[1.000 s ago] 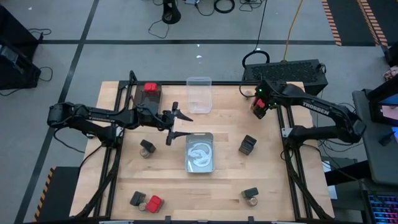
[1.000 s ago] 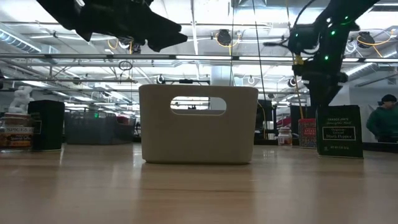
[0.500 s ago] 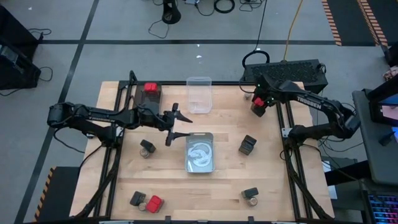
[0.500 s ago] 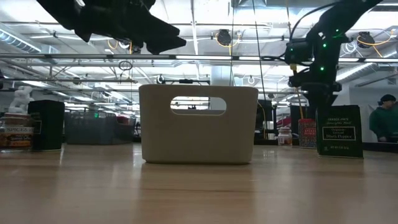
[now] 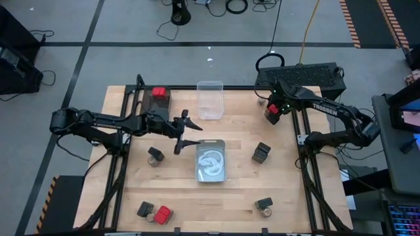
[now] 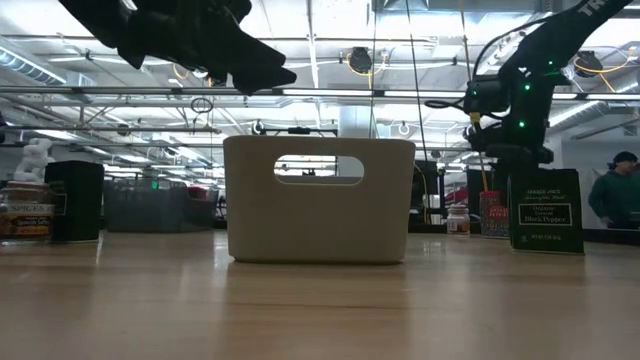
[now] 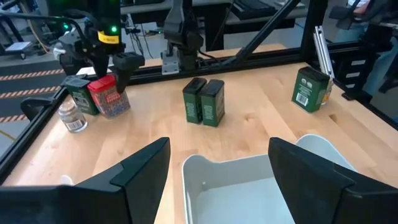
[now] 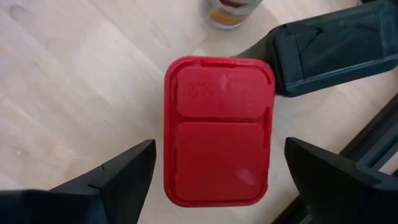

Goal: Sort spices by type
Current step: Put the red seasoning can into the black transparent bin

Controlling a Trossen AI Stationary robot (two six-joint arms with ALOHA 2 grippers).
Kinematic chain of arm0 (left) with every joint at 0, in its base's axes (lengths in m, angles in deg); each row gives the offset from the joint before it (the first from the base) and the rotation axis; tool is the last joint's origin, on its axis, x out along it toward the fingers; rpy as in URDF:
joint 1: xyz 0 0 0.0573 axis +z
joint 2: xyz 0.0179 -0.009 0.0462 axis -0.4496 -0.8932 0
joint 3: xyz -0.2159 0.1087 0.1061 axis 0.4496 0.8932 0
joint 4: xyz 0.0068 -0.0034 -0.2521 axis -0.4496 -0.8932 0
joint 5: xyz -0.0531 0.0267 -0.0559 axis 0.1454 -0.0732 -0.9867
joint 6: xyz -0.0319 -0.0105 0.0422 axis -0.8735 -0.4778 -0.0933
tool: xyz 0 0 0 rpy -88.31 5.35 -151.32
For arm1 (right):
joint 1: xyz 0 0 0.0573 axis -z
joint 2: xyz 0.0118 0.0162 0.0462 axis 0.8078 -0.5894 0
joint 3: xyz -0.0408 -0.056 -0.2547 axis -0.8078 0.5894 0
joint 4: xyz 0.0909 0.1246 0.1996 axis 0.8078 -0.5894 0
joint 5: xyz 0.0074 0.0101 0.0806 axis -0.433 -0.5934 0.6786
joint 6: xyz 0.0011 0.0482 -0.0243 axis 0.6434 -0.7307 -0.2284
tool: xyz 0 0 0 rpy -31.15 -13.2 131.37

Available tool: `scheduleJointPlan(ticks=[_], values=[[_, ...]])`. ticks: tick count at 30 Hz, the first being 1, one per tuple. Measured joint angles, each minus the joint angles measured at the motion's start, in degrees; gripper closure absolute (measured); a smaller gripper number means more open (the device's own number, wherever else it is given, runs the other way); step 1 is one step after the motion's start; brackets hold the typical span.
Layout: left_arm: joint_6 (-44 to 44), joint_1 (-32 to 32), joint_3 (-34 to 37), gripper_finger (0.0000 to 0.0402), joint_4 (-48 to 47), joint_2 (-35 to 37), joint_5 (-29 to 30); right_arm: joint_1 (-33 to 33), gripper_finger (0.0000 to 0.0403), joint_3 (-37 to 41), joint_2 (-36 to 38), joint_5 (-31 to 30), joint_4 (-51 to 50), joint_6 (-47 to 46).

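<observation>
Where it stands, red spice box [image 8: 217, 130] looks flat-lidded.

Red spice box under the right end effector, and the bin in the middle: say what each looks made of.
Red spice box: probably plastic, given its moulded flip lid with hinge seam and satin sheen. Bin: opaque, grey plastic; the table doesn't show through it from above.

Both end effectors [image 5: 186, 132] [image 8: 211, 180] hover with fingers spread.

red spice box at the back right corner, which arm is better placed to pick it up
Right. The right gripper hangs directly over the red spice box, fingers open on either side; the left gripper is open far off, beside the grey bin.
</observation>
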Motion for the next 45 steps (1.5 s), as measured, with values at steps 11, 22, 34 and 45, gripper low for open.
scheduleJointPlan(ticks=[11, 22, 34, 45], values=[[0.2, 0.0, 0.0, 0.0123, 0.0, 0.0, 0.0, 0.0, 0.0117, 0.0, 0.0, -0.1, 0.0, 0.2], [0.2, 0.0, 0.0, 0.0123, 0.0, 0.0, 0.0, -0.2, 0.0211, 0.0, 0.0, 0.0, -0.2, 0.2], [0.4, 0.0, 0.0, 0.0123, 0.0, 0.0, 0.0, -7.0, 0.0204, -4.3, 0.0, 4.9, -7.6, -3.4], [-0.2, -0.5, 0.0, 0.0123, 2.5, 0.0, 0.1, -19.8, 0.0202, -14.4, 0.0, 7.0, -10.2, -6.4]])
